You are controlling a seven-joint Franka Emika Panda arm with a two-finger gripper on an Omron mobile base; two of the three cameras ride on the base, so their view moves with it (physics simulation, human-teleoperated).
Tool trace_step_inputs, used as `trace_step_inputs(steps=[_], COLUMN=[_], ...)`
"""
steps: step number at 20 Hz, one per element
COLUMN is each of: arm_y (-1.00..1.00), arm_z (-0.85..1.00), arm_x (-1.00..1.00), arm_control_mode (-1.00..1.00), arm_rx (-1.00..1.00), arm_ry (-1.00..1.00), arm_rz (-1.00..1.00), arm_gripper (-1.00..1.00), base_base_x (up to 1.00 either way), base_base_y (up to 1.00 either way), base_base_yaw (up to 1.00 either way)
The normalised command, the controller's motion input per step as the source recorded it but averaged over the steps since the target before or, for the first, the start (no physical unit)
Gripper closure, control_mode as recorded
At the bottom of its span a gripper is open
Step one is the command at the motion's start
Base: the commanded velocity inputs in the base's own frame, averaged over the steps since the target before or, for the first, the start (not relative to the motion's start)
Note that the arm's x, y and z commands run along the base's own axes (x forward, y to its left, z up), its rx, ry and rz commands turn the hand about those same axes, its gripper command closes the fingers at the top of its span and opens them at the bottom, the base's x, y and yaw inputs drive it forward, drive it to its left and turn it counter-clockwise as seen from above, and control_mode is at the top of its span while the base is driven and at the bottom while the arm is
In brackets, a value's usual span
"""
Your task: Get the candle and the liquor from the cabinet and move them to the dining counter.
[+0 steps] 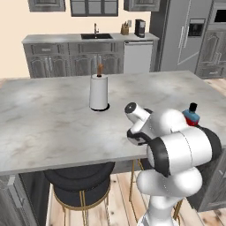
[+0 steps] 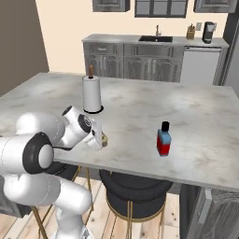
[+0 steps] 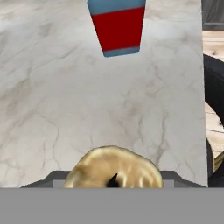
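Observation:
The liquor (image 1: 191, 115) (image 2: 164, 139) (image 3: 118, 27), a squat red and light blue bottle with a black cap, stands upright on the dining counter (image 1: 53, 119) (image 2: 140, 107) (image 3: 65, 100) near its front edge. My gripper (image 2: 100, 138) (image 3: 113, 181) hangs low over that front edge, left of the bottle and apart from it. It is shut on the candle (image 2: 105, 139) (image 3: 114, 168), a tan rounded lump between the fingers, at or just above the marble. Grey wall cabinets (image 1: 46, 4) line the far wall; I cannot tell which one is the task's cabinet.
A white paper-towel roll (image 1: 98, 91) (image 2: 92, 93) stands upright mid-counter, behind the gripper. Black gold-legged stools (image 1: 79, 181) (image 2: 135, 189) sit under the counter's front edge. A sink counter (image 2: 156, 39) and a tall fridge (image 1: 185, 35) lie beyond.

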Motion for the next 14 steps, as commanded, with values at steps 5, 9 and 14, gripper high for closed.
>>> trace_step_inputs(steps=[5, 9, 14], arm_y=[-0.18, -0.18, -0.15], arm_z=[-0.20, -0.20, -0.20], arm_x=[0.20, 0.22, 0.23], arm_control_mode=[-1.00, -1.00, -1.00], arm_rx=[0.00, 0.00, 0.00], arm_ry=[0.00, 0.00, 0.00], arm_rz=[-0.04, -0.05, -0.06], arm_gripper=[1.00, 1.00, 1.00], base_base_x=[0.00, 0.00, 0.00], base_base_y=[0.00, 0.00, 0.00], base_base_yaw=[0.00, 0.00, 0.00])
